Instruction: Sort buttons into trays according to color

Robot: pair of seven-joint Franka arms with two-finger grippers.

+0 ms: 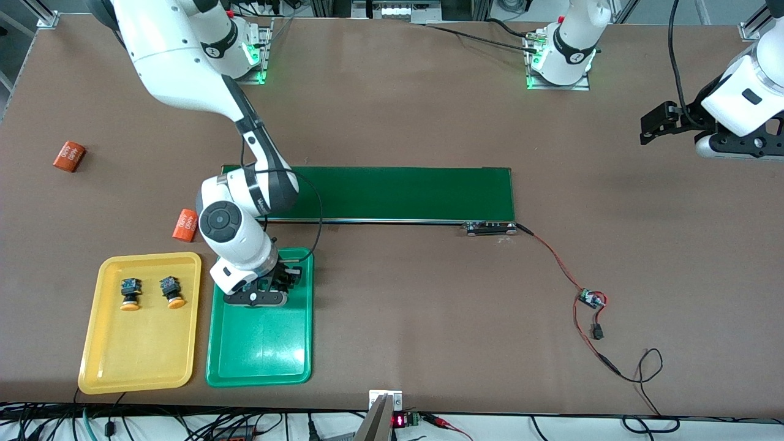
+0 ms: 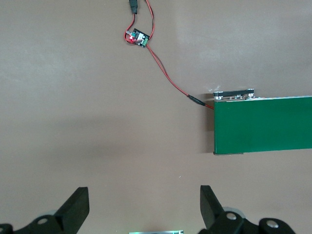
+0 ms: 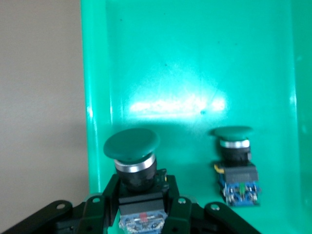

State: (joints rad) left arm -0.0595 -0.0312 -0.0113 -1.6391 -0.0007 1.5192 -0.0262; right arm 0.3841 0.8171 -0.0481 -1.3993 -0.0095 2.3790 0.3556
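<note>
Right end effector (image 3: 141, 214) hanging low over green tray (image 1: 260, 349), at tray's end farthest from front camera, fingers clamping green button (image 3: 132, 161) by its body. Second green button (image 3: 236, 165) lying in same tray just beside it, apart from held one. Two yellow-orange buttons (image 1: 130, 293) (image 1: 172, 291) sitting side by side in yellow tray (image 1: 141, 367), near its farther end. Left arm waiting; left end effector (image 2: 144, 207) hovering over bare counter (image 2: 97, 122), fingers spread wide, gripping nothing.
</note>
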